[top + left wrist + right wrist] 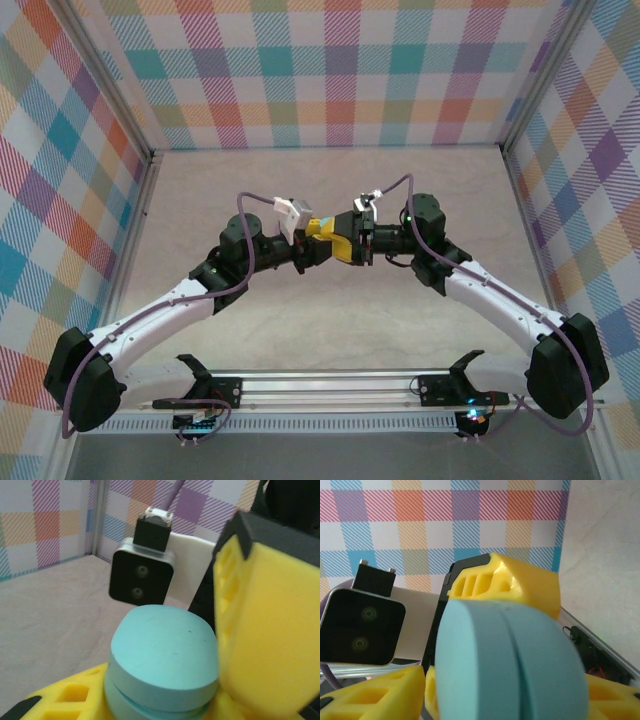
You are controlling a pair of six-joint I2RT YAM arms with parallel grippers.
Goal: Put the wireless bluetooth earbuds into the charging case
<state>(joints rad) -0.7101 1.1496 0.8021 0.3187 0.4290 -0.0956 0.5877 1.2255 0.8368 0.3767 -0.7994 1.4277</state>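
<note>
Two tools share one small, smooth load, and that is the risk as I judge it: the light blue charging case [162,655] is rounded and slick and hangs in the air over the middle of the desk [330,170], so if either side lets go or pulls before the other has a sure hold, it could slip out and drop. A twist between the two arms could also roll it in the grip. Its lid is down with the seam closed, so no bud can go in until it is opened, and whether any earbuds are already inside I cannot tell. The left tool [318,234] comes in from 9 o'clock and looks clamped on the case, which sits on one yellow finger [75,697] at 7 o'clock with a broad yellow face against it at 3 o'clock. The right tool [350,248] comes in from 3 o'clock; its yellow fingers [370,695] stand partly apart at 7 and 5 o'clock with the case between them, but whether they press on it I cannot tell. Beyond, at 11 o'clock, the opposite wrist camera [142,575] faces back
</note>
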